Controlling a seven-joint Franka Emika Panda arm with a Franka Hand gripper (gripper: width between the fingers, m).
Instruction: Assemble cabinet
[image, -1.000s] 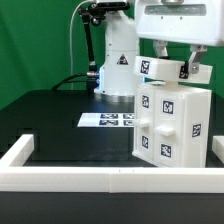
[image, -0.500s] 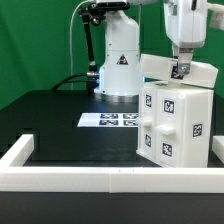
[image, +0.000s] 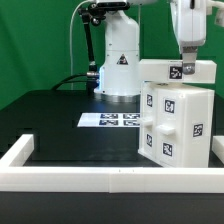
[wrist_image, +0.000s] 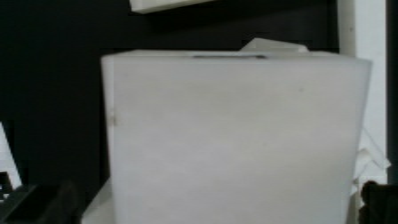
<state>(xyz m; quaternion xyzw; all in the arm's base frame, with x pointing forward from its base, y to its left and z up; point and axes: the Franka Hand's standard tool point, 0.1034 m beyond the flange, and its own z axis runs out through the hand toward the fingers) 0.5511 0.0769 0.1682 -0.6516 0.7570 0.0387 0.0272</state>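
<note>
The white cabinet stands at the exterior view's right, with square marker tags on its front. A flat white top panel lies level on its body. My gripper reaches straight down onto this panel near its tag. In the wrist view the panel fills most of the picture. My dark fingers show at both of its side edges, opened wide. The gripper has released the panel between them.
The marker board lies flat on the black table in front of the robot base. A low white border frame runs along the table's near edge and left side. Cables hang behind the base.
The top panel was turned askew one second ago; now it lies straighter on the cabinet body. My hand has turned less than a quarter turn and moved slightly to the exterior view's right.
</note>
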